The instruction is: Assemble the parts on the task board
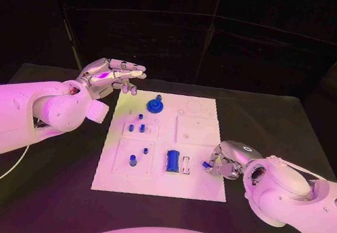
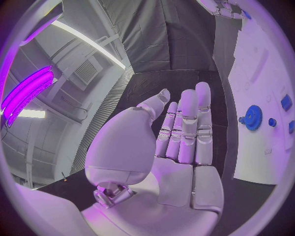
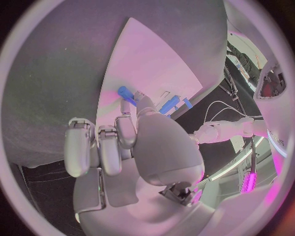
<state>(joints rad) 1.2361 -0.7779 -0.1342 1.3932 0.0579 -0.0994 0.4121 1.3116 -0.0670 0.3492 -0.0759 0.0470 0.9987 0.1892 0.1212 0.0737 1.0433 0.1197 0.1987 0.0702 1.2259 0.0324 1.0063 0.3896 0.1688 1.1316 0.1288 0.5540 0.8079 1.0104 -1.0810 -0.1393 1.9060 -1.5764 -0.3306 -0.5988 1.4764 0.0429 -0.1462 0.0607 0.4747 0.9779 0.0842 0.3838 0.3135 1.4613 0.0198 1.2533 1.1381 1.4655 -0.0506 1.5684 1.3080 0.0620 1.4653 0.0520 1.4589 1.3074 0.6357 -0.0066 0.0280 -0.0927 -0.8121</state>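
Table [image 1: 306, 141]: black. Task board [image 1: 198, 128]: white, marked with thin outlines. Gear-shaped part [image 1: 155, 106] near board's far edge: blue. Cylindrical part [image 1: 173, 161] lying on board: darker blue, beside a small pale block [image 1: 186, 164]. Small pegs [image 1: 136, 128]: blue. Small part [image 3: 126, 93] pinched at right hand [image 1: 227, 160] fingertips: blue. Both hands, left hand [image 1: 109, 74] included: silver. Arms [image 1: 10, 113]: white.

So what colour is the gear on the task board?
Blue; the gear shows best in the left wrist view.
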